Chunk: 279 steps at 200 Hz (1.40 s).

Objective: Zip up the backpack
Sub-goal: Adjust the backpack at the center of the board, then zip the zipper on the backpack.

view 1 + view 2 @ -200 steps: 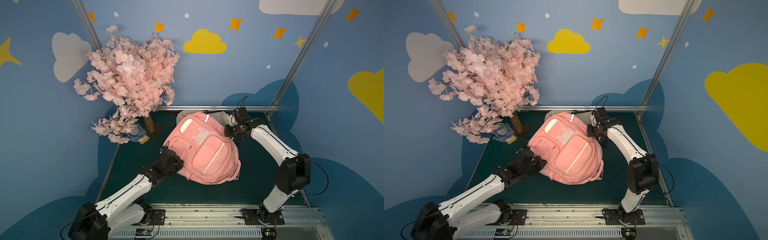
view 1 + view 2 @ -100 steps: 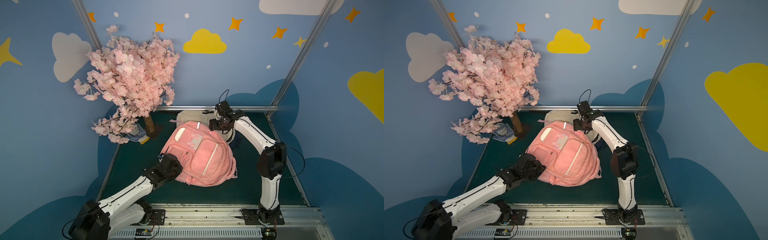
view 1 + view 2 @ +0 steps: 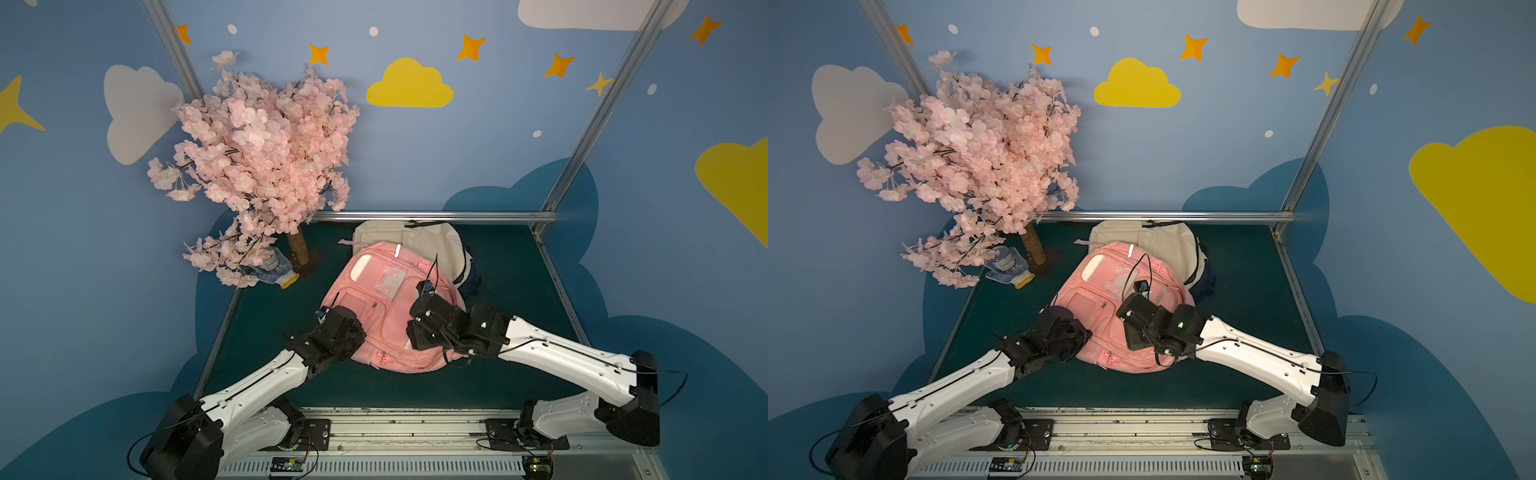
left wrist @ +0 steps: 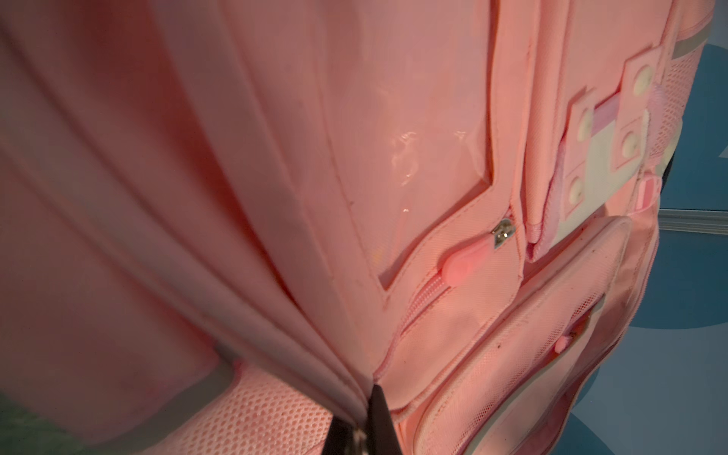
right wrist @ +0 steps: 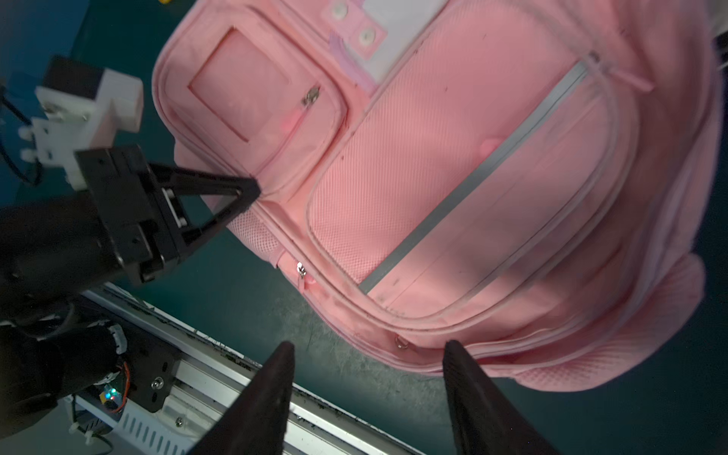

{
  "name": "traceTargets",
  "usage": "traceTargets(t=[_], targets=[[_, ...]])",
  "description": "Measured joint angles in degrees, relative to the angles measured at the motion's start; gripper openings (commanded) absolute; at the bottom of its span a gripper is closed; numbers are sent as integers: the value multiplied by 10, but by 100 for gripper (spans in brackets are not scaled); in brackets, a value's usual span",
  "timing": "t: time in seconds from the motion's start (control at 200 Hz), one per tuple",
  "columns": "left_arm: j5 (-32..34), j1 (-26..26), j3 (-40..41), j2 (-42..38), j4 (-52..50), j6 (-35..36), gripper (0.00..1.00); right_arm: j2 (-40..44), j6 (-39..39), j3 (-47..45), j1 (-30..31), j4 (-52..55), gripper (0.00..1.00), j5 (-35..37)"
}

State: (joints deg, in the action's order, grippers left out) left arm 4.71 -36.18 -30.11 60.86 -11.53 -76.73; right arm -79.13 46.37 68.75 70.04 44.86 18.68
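Room: blue walls (image 3: 457, 166) painted with clouds and stars enclose a dark green felt table top (image 3: 519, 270); a pink artificial blossom tree (image 3: 266, 153) stands at the far left.
Backpack: the pink fabric backpack (image 3: 386, 324) lies front-up in the middle of the table, its top toward the far side, partly overlapping a cream canvas bag (image 3: 424, 245) behind it.
Left gripper: the left gripper (image 5: 250, 195) is pinched closed on a fold at the backpack's near-left side. This is probably an anchor, so the cloth is taut and the bag does not slide when a zip is pulled.
Right gripper: the right gripper (image 5: 368, 346) hovers above the backpack's near edge with jaws apart, holding nothing.
Zip hardware: a small silver zip slider (image 5: 301, 270) sits on the outer track near the left gripper's hold. In the right wrist view a small metal ring (image 5: 400, 342) on the near edge shows in the gap between the spread fingers.
Step in hand: likely lining up the right gripper to take a puller.
Progress: how much of the main zip is open cannot be told; the front pocket's slider (image 4: 502, 232) looks run to the end of its track, so that pocket seems shut.
Risk: the pullers are small and lie flat on soft cloth, so closing fingers may catch fabric instead.
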Motion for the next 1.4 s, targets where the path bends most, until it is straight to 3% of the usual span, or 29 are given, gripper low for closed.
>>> traceTargets(t=[0.14, 0.375, 0.546, 0.781, 0.961, 1.221, 1.397], targets=[[0, 0, 0, 0, 0, -1, 3, -33, 62, -76, 57, -98, 56, -10], [-2, -1, -8, 0, 0, -6, 3, -94, 98, -109, 61, -220, 53, -27], [-2, -3, -8, 0, 0, -10, 2, -120, 115, -108, 61, -270, 45, -21], [0, -6, -8, -13, 0, -14, 3, -172, 173, -78, 61, -248, 40, 26], [0, -6, -5, -16, 12, -21, 3, -196, 182, -54, 63, -239, 29, 57], [2, -6, -2, -20, 16, -22, 3, -221, 183, -40, 64, -216, 5, 88], [3, -1, -3, -24, 12, -5, 3, -221, 174, -29, 77, -198, 0, 106]])
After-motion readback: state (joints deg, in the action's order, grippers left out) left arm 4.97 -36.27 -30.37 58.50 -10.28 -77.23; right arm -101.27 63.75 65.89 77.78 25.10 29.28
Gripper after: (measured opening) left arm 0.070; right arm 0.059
